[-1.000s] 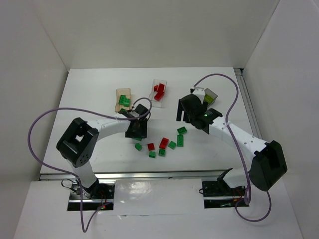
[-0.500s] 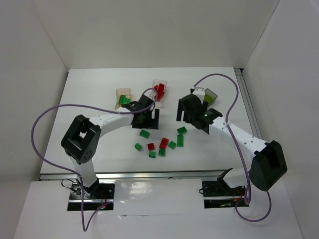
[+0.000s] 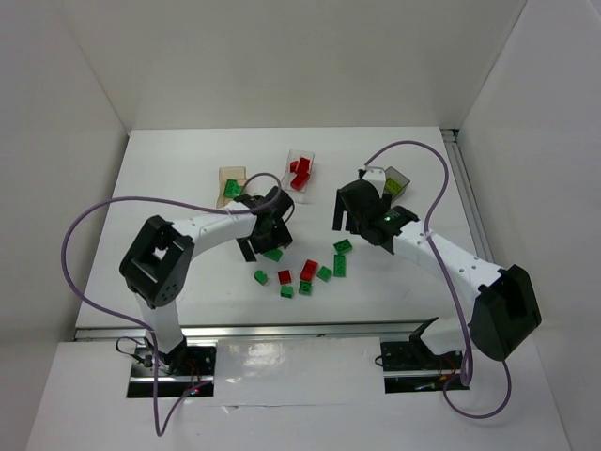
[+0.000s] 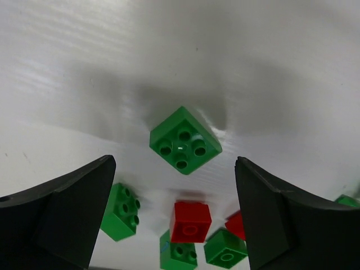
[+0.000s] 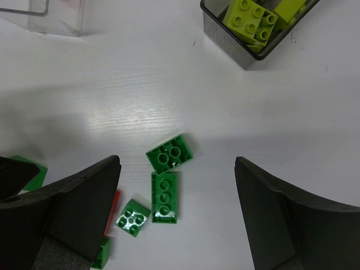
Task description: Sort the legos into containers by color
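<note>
The left gripper [image 4: 173, 161] is spread wide and holds nothing. Its two fingers [image 4: 62, 216] are matte black, wedge-shaped plastic. Between them, touched by neither, a square green brick [image 4: 184, 140] lies flat on the table, glossy, with four round studs facing up. Closer to the wrist camera is a loose clutter of smooth bricks: a green one [image 4: 121, 211] beside the left finger, a red square one [image 4: 190, 221], and more green [image 4: 225, 247] and red pieces, partly cut off by the frame.

The right gripper [image 5: 177, 160] is also wide open and empty, above an oblong green brick [image 5: 169, 154] with two round tubes showing. A longer green brick [image 5: 164, 197] touches that one, and a small green one [image 5: 133, 216] lies just beside it.

Farther out, the dark smoky box [image 5: 247, 56] has thin translucent walls and holds yellow-green bricks [image 5: 250, 17]. The clear plastic box [image 3: 311, 156] holds red bricks [image 3: 300, 173]. The tan box [image 3: 223, 178] holds a green brick [image 3: 234, 190]. In the overhead view the three boxes stand in a row at the far side, well apart from each other, with the loose pile between the arms.

The table [image 3: 169, 169] is white with a fine ribbed grain and a soft sheen.
</note>
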You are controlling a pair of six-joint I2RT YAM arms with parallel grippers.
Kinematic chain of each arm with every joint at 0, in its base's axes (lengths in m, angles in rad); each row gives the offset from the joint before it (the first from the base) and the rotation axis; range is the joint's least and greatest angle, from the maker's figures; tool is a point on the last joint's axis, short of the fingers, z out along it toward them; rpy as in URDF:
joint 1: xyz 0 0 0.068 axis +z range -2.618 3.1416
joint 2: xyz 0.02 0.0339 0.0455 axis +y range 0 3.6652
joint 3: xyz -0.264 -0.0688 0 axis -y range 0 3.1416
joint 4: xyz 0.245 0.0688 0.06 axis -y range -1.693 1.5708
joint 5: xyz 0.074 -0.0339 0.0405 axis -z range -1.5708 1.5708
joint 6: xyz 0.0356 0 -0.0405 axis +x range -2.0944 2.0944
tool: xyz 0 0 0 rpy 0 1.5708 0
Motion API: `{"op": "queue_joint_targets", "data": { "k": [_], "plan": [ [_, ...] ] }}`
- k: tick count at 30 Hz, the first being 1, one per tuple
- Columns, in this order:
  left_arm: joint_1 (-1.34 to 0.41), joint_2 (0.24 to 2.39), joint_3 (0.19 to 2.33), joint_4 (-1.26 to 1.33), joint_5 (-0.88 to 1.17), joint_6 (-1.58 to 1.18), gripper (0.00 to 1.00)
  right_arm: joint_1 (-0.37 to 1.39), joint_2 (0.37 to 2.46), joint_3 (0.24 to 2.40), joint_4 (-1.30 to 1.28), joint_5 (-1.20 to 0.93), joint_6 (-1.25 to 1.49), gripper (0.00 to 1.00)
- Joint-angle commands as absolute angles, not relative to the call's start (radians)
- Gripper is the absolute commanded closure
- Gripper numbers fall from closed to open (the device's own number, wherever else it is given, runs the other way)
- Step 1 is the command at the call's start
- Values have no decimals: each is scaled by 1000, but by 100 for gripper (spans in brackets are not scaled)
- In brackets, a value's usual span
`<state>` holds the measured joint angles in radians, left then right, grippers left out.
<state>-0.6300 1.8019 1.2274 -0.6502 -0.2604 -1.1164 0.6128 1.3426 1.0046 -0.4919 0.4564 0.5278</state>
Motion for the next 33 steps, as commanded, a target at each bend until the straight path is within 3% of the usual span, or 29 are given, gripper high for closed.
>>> {"op": "queue_joint_targets", "data": {
  "k": [1,12,16,17,18,27,33],
  "plan": [
    [-656,1850,1317,-779,-287,-1339,5,623,1307,1000,-471,477,522,10],
    [-657,2000,1442,-831,-327,-1416,34,623,1307,1000,-482,489,522,10],
    [-637,1990,1451,-831,-336,-1367,63,623,1307,1000,-491,499,522,10],
    [-637,1990,1463,-831,-336,-1350,75,623,1307,1000,-491,499,522,10],
    [-637,1979,1474,-831,-348,-1324,79,623,1307,1000,-491,499,522,10],
    [-583,1824,1548,-812,-512,-994,84,632,1307,1000,-471,408,522,10],
    [-390,1796,1623,-726,-455,-749,83,762,1356,962,-398,276,633,12]
  ]
}}
